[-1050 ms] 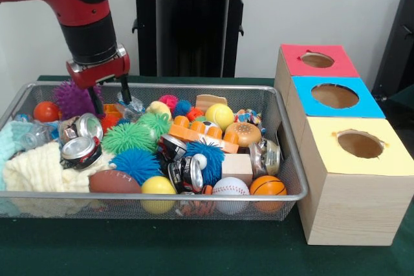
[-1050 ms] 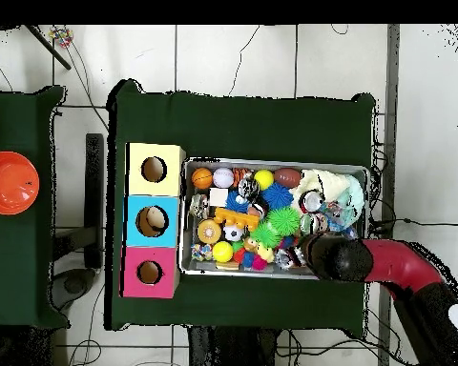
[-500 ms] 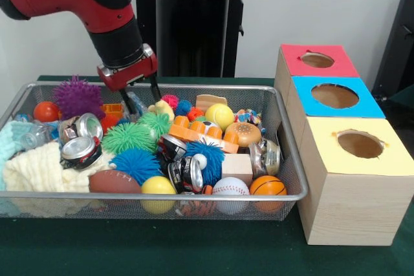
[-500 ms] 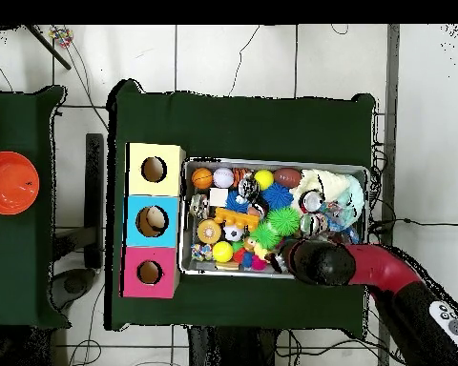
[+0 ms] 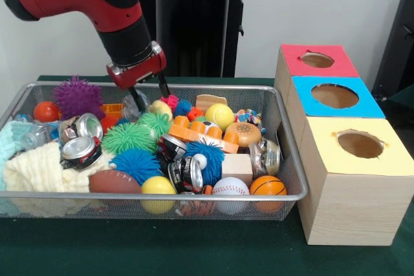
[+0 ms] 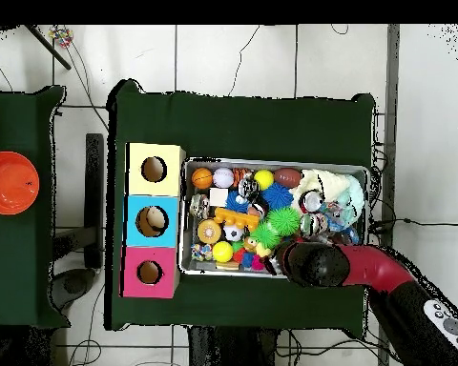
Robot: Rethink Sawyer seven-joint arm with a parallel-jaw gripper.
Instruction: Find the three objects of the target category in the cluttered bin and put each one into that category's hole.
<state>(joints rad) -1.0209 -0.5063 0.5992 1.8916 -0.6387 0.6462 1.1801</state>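
The gripper [image 5: 148,94] hangs over the back of the wire bin [image 5: 288,159], its two fingers apart and holding nothing, tips just above the pale yellow ball [image 5: 159,108] and the pink spiky ball [image 5: 169,101]: seemingly poised to probe the heap. The target category is not given (so candidates remain a guess); the toys lie piled among crushed cans [image 5: 81,150]. The bin's rim leaves little side room; open space lies upward, toward the red box [image 5: 304,72], blue box [image 5: 309,105] and yellow box [image 5: 349,179].

A wire bin [image 6: 276,163] of mixed toys sits on the green counter [image 6: 242,124]; yellow [image 6: 155,170], blue [image 6: 153,221] and red [image 6: 149,273] boxes line one side. The red arm [image 6: 366,267] covers the bin's near edge; the tool itself is visible.
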